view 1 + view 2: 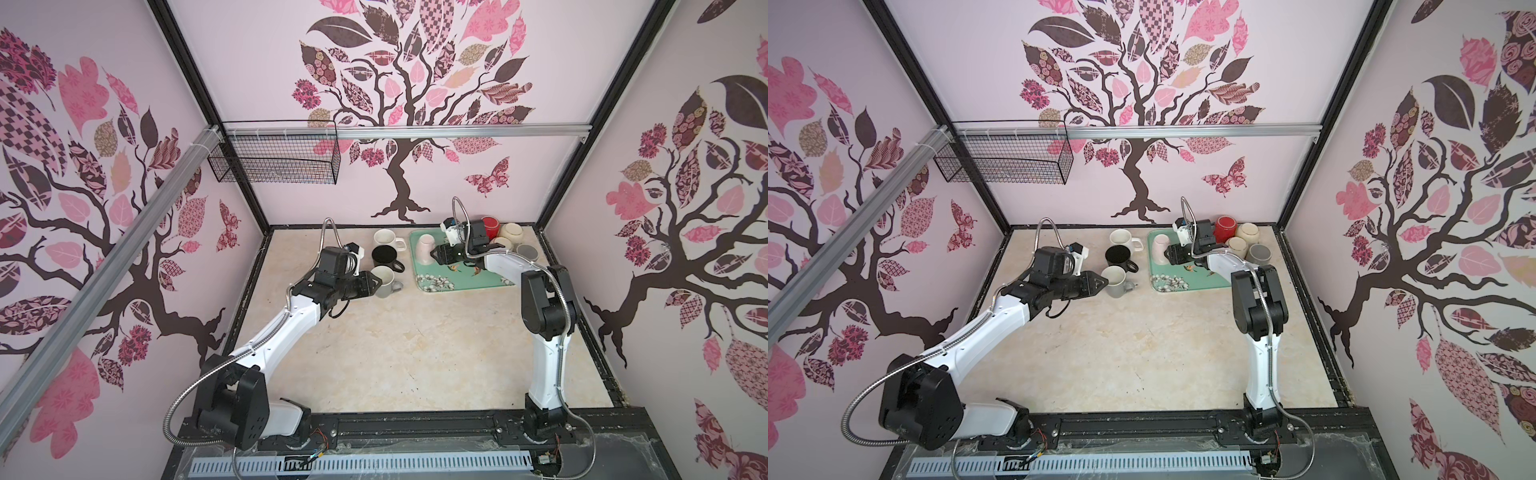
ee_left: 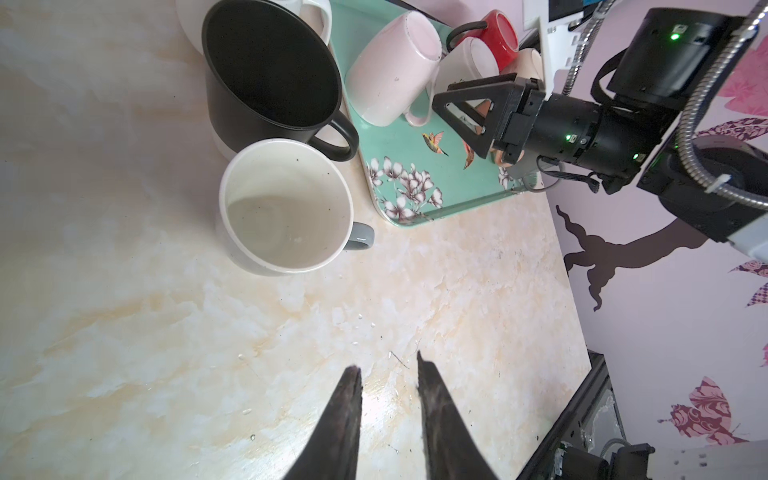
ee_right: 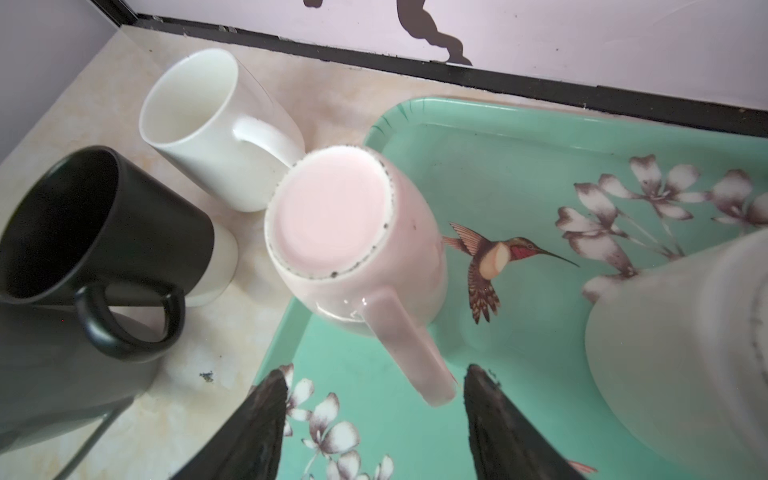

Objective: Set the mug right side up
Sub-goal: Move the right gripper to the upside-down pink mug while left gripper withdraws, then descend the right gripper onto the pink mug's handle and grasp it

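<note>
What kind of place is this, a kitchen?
Probably not a real kitchen: it looks like a robot practice booth. A left arm and a right arm stand at a small table boxed in by tree-patterned walls, with mugs and a tray set out.

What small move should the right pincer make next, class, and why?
Probably ease the right pincer forward to straddle the handle: the pink mug stands base-up on the tray, its handle pointing toward the open jaws.
</note>
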Tool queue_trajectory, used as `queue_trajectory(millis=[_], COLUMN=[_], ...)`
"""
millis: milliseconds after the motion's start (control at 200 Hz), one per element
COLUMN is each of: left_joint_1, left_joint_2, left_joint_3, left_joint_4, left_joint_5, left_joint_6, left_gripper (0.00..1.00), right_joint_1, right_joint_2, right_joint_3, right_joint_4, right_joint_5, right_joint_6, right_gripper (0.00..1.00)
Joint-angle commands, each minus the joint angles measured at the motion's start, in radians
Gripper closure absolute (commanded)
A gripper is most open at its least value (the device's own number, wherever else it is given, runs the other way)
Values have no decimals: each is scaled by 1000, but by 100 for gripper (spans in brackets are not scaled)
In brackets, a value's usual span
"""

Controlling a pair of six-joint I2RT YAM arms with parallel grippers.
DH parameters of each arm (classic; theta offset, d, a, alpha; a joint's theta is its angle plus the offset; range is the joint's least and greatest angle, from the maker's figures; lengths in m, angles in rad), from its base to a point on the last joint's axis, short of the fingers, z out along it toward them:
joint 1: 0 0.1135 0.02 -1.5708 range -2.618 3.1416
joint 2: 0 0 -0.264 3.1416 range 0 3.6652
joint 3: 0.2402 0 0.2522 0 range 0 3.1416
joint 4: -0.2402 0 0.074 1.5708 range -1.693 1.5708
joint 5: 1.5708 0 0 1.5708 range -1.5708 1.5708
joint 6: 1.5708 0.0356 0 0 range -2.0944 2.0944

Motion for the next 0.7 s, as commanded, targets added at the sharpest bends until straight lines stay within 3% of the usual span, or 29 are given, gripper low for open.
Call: queue_trajectory(millis=[0, 265, 405, 605, 695], left_joint_1=[4, 5, 5, 6, 5], left_joint_2=[-16, 6, 2, -30, -49], left_joint_3=[-50, -51, -65, -91, -103], left_joint_4=[31, 32, 32, 20, 15], left_joint_5=[4, 12, 19, 17, 7], left_joint_6=[-2, 7, 6, 4, 5], left_gripper=[73, 73, 73, 73, 73], right_joint_1=[-2, -2, 2, 42, 57], right_joint_2=[49, 118, 79, 10, -1], right_joint_3=[28, 144, 91, -16, -33], right_joint_4=[-37, -130, -106, -49, -47], right_joint_5=[17, -9, 21, 113, 136], right_joint_6=[-84, -114, -108, -161, -180], right_gripper=[30, 33, 45, 73, 80])
